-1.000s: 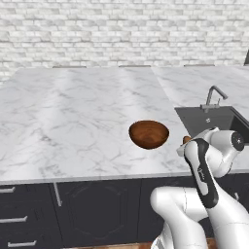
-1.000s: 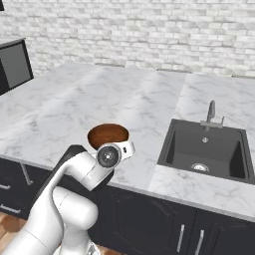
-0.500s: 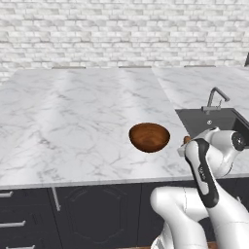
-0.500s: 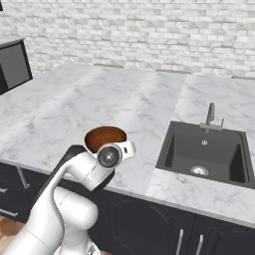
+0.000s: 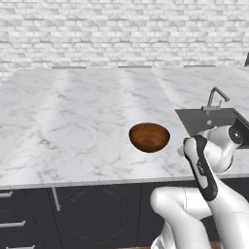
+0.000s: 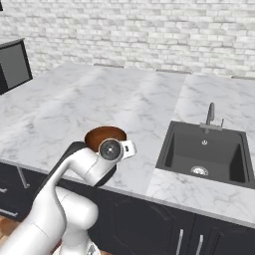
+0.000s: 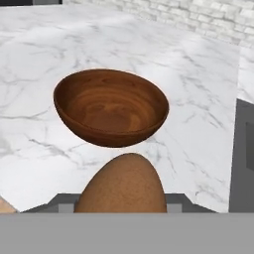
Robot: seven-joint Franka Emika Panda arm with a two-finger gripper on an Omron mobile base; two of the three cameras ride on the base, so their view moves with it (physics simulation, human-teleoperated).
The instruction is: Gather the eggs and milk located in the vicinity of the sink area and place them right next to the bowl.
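My gripper [image 7: 121, 201] is shut on a reddish-brown egg [image 7: 121, 186], which looms large at the bottom of the hand view. Just beyond it, the glossy brown wooden bowl [image 7: 110, 106] stands upright and empty on the white marble counter [image 7: 44, 44]. In the left base view the egg [image 5: 186, 141] shows as a small red spot at my hand, just right of the bowl [image 5: 149, 137] and left of the sink [image 5: 206, 121]. In the right base view my arm covers the bowl's [image 6: 102, 134] near side. The milk is out of view.
The dark sink [image 6: 206, 154] with its silver faucet [image 6: 211, 114] lies to the right of the bowl. A white brick wall [image 5: 121, 34] backs the counter. Dark cabinet fronts [image 5: 73, 214] run below the counter edge. A dark appliance [image 6: 12, 64] stands at far left.
The whole picture has shifted slightly, so the camera has moved a little. The arm has shifted slightly beside the bowl and the egg stays in the grip.
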